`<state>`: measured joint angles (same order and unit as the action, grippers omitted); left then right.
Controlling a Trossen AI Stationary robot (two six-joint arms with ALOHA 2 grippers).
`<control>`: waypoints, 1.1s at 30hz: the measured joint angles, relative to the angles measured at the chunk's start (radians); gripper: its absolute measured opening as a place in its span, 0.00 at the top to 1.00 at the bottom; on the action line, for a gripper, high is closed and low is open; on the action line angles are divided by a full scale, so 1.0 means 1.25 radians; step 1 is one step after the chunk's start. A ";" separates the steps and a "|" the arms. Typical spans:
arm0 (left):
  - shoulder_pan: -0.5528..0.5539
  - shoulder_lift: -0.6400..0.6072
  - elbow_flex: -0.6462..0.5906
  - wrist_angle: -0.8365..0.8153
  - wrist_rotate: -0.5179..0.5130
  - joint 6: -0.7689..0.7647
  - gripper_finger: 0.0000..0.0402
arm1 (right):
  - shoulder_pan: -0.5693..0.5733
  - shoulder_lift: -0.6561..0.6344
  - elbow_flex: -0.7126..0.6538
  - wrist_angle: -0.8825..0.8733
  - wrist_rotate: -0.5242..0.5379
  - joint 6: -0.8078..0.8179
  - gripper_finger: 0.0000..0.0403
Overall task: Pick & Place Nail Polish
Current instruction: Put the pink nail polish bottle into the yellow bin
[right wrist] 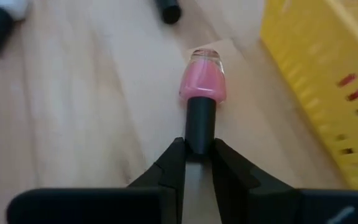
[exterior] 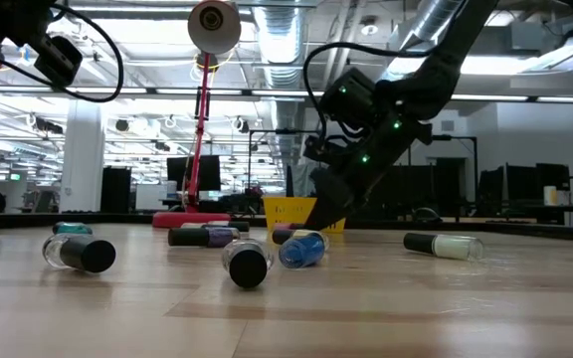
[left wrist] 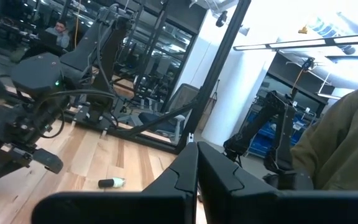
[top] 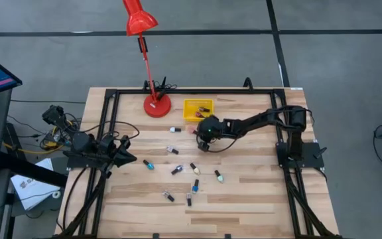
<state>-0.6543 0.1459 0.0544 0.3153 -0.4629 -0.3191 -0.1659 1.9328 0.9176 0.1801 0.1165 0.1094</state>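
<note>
Several nail polish bottles lie on their sides on the wooden table, among them a blue one (exterior: 302, 249), a pale one (exterior: 446, 245) and a teal one (top: 149, 164). My right gripper (top: 201, 133) reaches in from the table's right side, just near of the yellow bin (top: 197, 108). It is shut on a pink bottle (right wrist: 202, 84) with a black cap. My left gripper (top: 128, 157) is shut and empty at the table's left side; it also shows in the left wrist view (left wrist: 196, 168). My right gripper pinches the pink bottle's black cap (right wrist: 201, 121) between its two fingers, at the cap's free end. The fingers lie along the bottle, whose glass end points away from them. I cannot tell whether the bottle rests on the table or is just clear of it.
The yellow bin (right wrist: 316, 74) stands close beside the held bottle and holds a few bottles. A red desk lamp (top: 156, 105) stands at the far edge, left of the bin. Other bottles (top: 177, 170) lie scattered over the table's middle. A black frame rims the table.
</note>
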 joint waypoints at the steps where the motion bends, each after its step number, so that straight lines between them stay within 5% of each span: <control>1: 0.000 0.000 0.000 0.000 0.000 0.000 1.00 | 0.004 -0.005 0.000 -0.006 -0.010 0.005 0.88; 16: 0.000 0.000 0.000 0.001 0.000 0.000 1.00 | 0.020 -0.130 -0.002 -0.001 -0.039 0.020 0.87; 25: 0.000 0.000 0.000 0.002 0.000 0.000 1.00 | -0.097 -0.238 -0.001 0.000 -0.034 -0.031 0.87; 33: 0.000 0.000 0.000 0.005 0.000 0.000 1.00 | -0.205 -0.235 0.000 -0.028 -0.077 -0.073 0.87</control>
<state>-0.6541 0.1459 0.0544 0.3214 -0.4629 -0.3191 -0.4227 1.6390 0.9181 0.1449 0.0204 0.0180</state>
